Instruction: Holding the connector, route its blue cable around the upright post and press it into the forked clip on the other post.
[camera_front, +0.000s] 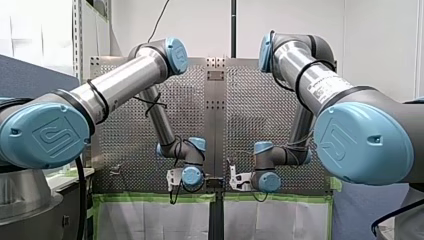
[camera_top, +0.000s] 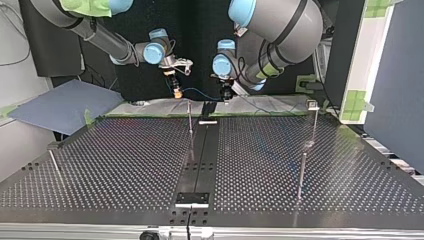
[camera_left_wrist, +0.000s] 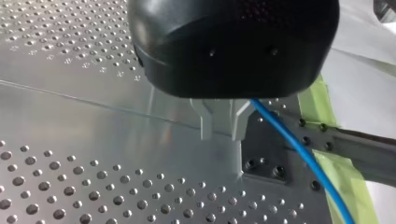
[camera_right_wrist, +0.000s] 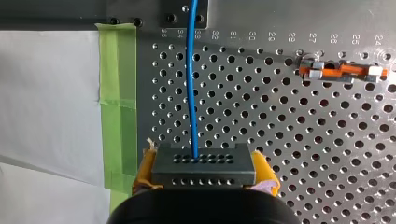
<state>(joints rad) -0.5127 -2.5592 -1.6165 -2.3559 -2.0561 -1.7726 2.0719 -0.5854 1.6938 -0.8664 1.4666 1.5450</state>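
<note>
In the top view, my right gripper (camera_top: 176, 91) and my left gripper (camera_top: 227, 95) hang at the far edge of the tabletop (camera_top: 125, 165), with the blue cable (camera_top: 200, 92) between them. In the left wrist view, its metal fingers (camera_left_wrist: 205, 123) stand apart and the cable passes just beside them. In the right wrist view, yellow pads (camera_right_wrist: 265, 169) clamp the connector (camera_right_wrist: 203, 163).

L arm (camera_front: 125, 80) & R arm (camera_front: 310, 82) reach across perf. table (camera_front: 260, 115), wrists low near green tape (camera_front: 150, 197).
</note>
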